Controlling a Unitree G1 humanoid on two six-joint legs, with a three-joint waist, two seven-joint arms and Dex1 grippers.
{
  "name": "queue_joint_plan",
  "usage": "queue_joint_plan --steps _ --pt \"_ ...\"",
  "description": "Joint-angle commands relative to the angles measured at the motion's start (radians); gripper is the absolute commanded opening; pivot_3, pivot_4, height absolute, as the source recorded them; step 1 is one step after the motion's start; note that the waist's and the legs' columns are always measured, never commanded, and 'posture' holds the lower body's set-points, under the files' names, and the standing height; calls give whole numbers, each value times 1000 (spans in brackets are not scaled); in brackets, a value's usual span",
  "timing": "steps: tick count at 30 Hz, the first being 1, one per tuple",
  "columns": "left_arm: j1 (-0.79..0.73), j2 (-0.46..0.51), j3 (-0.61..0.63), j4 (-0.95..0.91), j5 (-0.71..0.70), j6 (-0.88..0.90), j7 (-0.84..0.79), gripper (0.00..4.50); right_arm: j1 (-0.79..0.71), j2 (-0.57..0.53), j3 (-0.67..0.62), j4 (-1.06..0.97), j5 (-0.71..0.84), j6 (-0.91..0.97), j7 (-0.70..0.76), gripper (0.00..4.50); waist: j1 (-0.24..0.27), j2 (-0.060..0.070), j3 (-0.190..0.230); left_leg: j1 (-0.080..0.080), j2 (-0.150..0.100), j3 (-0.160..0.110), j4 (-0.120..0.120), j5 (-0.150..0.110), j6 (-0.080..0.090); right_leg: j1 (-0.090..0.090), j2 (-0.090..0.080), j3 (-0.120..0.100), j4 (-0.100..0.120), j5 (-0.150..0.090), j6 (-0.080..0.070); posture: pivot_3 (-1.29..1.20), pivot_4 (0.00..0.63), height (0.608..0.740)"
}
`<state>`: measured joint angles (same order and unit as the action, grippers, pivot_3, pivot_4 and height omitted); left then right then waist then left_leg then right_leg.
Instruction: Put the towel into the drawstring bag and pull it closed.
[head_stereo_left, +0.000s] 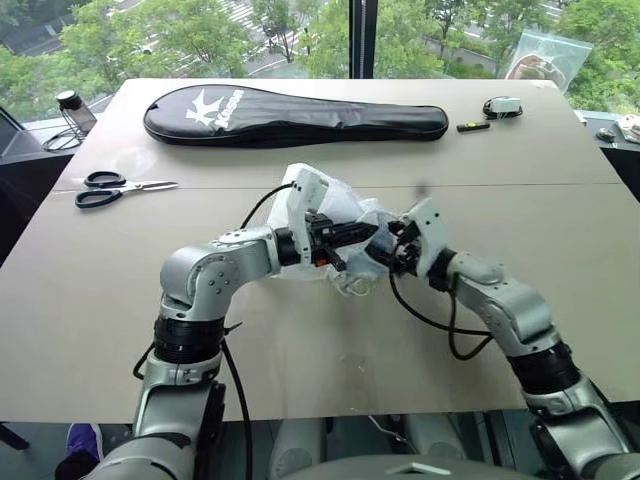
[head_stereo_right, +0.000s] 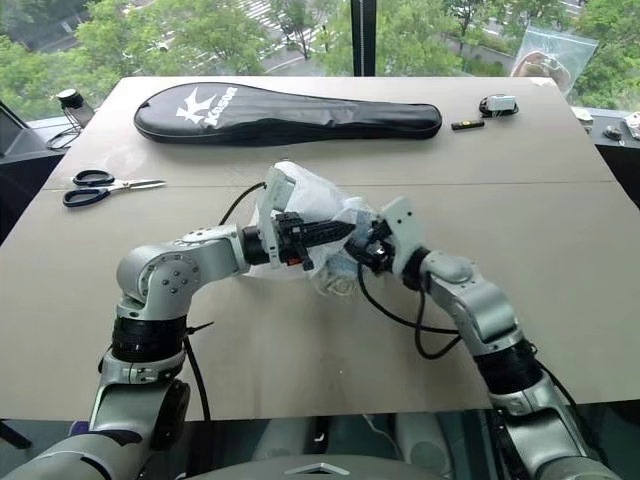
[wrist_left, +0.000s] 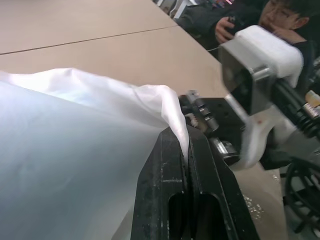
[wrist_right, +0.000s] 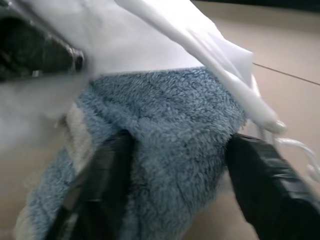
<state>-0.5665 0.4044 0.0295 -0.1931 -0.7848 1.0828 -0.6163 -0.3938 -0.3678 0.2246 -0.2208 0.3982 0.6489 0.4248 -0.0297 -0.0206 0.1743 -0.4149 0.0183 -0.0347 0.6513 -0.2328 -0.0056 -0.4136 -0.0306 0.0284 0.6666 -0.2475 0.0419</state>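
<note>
In the middle of the worktop (head_stereo_left: 90, 300) the two arms meet at the drawstring bag (head_stereo_right: 318, 205), which is lifted a little above the surface as a crumpled, translucent white bundle. The left pincer (wrist_left: 187, 150) is clenched on a fold of the bag's thin fabric; the cloth comes out from between its two black fingers (wrist_left: 157, 195) and spreads away in a wide pale sheet. The right pincer (wrist_right: 175, 190) stands with its jaws apart, one black finger on each side of the towel (wrist_right: 170, 135); whether they press on it I cannot tell. The towel is light blue and fluffy, with a paler edge, and its upper part is under the white fabric of the bag. Farther back on the worktop lies a long black racket cover (head_stereo_left: 300, 118) with a white logo, and near the left edge a pair of scissors (head_stereo_left: 120, 187) with black handles. A person (wrist_left: 250, 20) is sitting beyond the worktop's edge.
</note>
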Motion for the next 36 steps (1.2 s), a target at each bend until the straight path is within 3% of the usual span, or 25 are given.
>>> queue_joint_plan --steps 1,6,9,12,17,20,23,27,33,36 --pt "-5 10 4 -11 3 -25 -18 0 5 -26 -10 -95 15 42 38 1951 -2 0 0 0 0 0 0 0 0 0 0 0 0 0 0 0 150 740" --pt "-9 20 -5 -7 18 -37 -35 0 5 -35 -52 -144 65 125 65 1951 -5 0 0 0 0 0 0 0 0 0 0 0 0 0 0 0 150 740" --pt "-13 27 -9 -12 20 -40 -43 0 7 -58 -66 -177 86 170 83 2670 -4 0 0 0 0 0 0 0 0 0 0 0 0 0 0 0 150 740" --pt "-13 33 -13 -21 19 -39 -51 0 5 -62 -69 -190 91 229 61 3834 -4 0 0 0 0 0 0 0 0 0 0 0 0 0 0 0 150 740" --pt "-18 32 -24 -27 21 -39 -57 0 -19 -36 22 -111 21 218 62 3834 -6 0 0 0 0 0 0 0 0 0 0 0 0 0 0 0 150 740" --pt "-18 29 -39 -31 23 -41 -56 0 -49 21 69 -17 -41 142 54 3056 -10 0 0 0 0 0 0 0 0 0 0 0 0 0 0 0 150 740" --pt "-16 31 -44 -38 25 -39 -57 0 -65 70 73 37 -73 76 54 1738 -10 0 0 1 0 0 0 0 0 0 1 0 1 0 0 0 150 740" --pt "-3 20 -51 -52 17 -22 -51 0 -79 256 -63 125 47 -10 47 156 -9 -1 0 0 0 0 0 0 0 0 0 0 1 0 0 0 150 740" --pt "24 8 -41 -100 -10 13 -35 0 -133 454 -247 298 209 -77 81 70 -7 -1 0 0 0 0 0 0 0 0 0 0 1 0 0 0 150 740" --pt "24 10 -35 -110 -15 20 -35 0 -177 499 -277 420 192 -147 96 70 -8 0 0 1 0 0 1 0 0 0 0 0 2 0 0 0 150 740"
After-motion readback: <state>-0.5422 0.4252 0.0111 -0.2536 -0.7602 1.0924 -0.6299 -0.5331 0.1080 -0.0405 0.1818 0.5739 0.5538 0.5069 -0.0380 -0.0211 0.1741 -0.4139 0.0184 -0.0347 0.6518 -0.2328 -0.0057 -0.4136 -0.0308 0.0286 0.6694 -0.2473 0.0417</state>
